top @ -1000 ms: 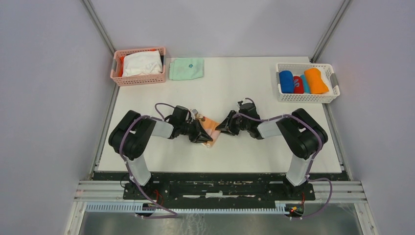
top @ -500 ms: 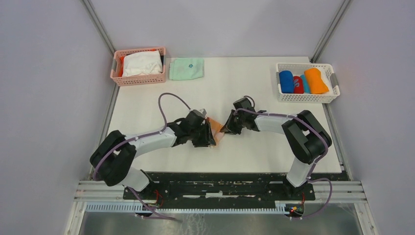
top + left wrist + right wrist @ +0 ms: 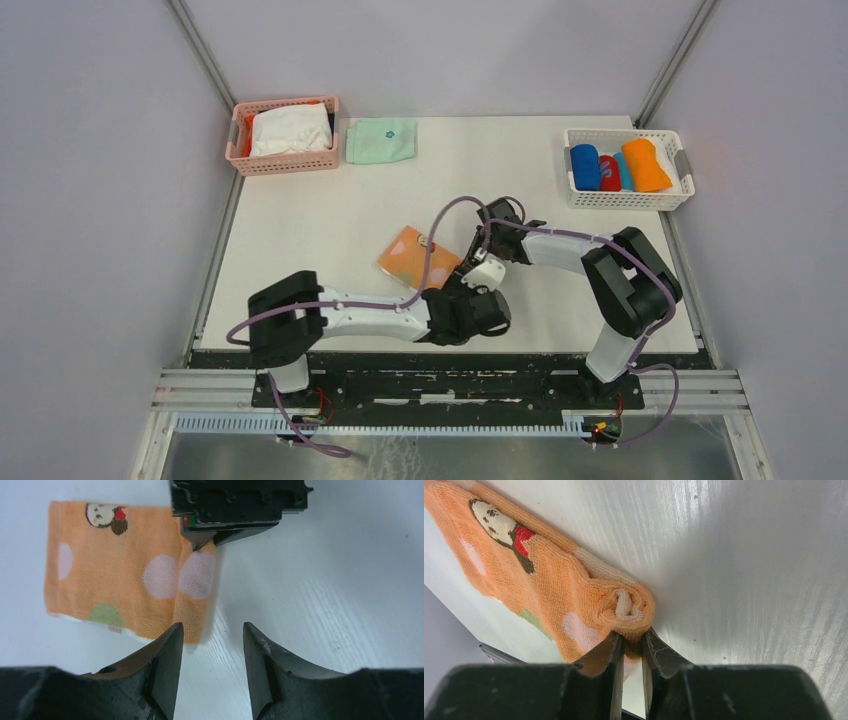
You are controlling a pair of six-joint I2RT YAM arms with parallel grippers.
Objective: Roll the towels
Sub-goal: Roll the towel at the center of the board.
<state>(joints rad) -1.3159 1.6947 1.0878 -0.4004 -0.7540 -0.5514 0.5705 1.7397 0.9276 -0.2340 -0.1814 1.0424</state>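
Dotted towel (image 3: 415, 257) lay on tabletop (image 3: 330, 210), well left of white basket (image 3: 628, 168). Right end effector (image 3: 633, 642) pinched its rolled edge. Left end effector (image 3: 212, 627) spread, empty. I judged cloth soft, light, floppy, so best gripped at roll's ends.

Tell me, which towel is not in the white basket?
The peach dotted towel, lying on the table with one edge curled into a roll; the blue towel and orange towel sit rolled up inside the white basket.
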